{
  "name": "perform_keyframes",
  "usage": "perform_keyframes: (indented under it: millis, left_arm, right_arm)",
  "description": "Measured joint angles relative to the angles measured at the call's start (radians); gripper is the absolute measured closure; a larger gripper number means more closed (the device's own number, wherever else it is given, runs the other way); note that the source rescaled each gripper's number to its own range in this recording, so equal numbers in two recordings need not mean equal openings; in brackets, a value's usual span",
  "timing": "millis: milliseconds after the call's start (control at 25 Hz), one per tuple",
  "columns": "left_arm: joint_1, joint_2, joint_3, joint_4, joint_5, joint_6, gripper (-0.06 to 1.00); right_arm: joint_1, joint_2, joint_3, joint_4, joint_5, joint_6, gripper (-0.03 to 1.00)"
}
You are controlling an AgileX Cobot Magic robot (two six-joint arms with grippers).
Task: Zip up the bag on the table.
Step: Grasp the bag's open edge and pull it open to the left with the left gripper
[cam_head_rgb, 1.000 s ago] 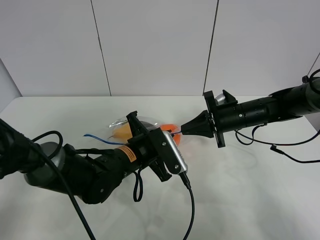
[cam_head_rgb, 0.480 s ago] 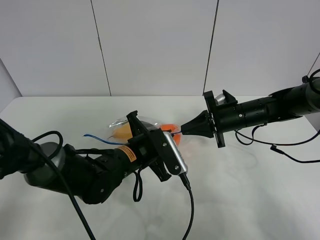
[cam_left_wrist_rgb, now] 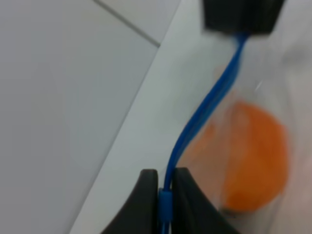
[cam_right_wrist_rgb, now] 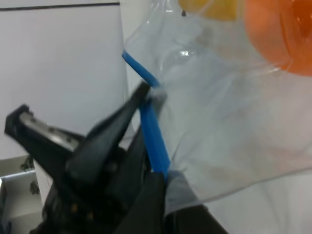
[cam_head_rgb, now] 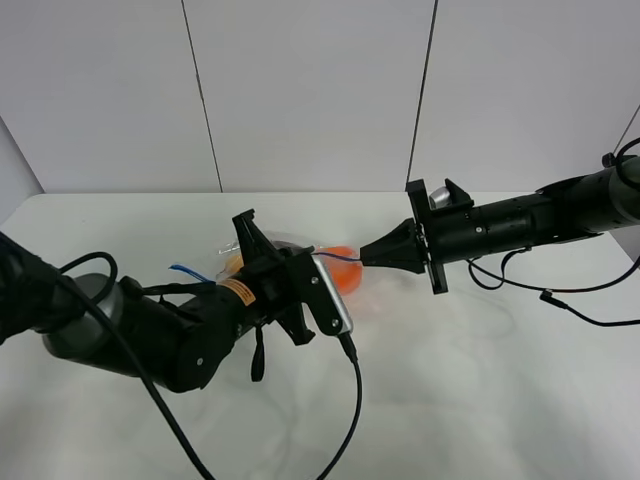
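Note:
The clear bag (cam_head_rgb: 352,283) lies on the white table (cam_head_rgb: 480,390) between my two grippers, with an orange (cam_head_rgb: 341,257) and a yellow pear (cam_head_rgb: 229,266) showing through it. Its blue zipper strip (cam_head_rgb: 338,255) runs taut from one gripper to the other. My left gripper (cam_head_rgb: 250,240) is shut on the strip; the left wrist view shows its fingers (cam_left_wrist_rgb: 146,192) pinching the strip (cam_left_wrist_rgb: 204,109) beside the orange (cam_left_wrist_rgb: 253,156). My right gripper (cam_head_rgb: 366,258) is shut on the strip's right end (cam_right_wrist_rgb: 152,134), with its fingertips (cam_right_wrist_rgb: 178,187) closed.
A black cable (cam_head_rgb: 352,400) trails from the left wrist over the table's front. The right arm's cables (cam_head_rgb: 560,295) lie on the table at the right. Grey wall panels (cam_head_rgb: 310,90) stand behind the table's far edge.
My left gripper has slid left along the blue strip, away from the right gripper, so more strip shows between them. The right arm has stayed still.

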Motion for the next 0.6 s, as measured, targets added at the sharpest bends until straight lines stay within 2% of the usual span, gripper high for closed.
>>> perform_keyframes:
  millis: [280, 600]
  left_arm:
    - [0.125, 0.0, 0.0, 0.006, 0.001, 0.05, 0.86]
    - [0.276, 0.0, 0.0, 0.015, 0.026, 0.063, 0.87]
  right_arm:
    - [0.0, 0.0, 0.0, 0.014, -0.003, 0.0, 0.97]
    - [0.0, 0.0, 0.0, 0.02, -0.003, 0.0, 0.97]
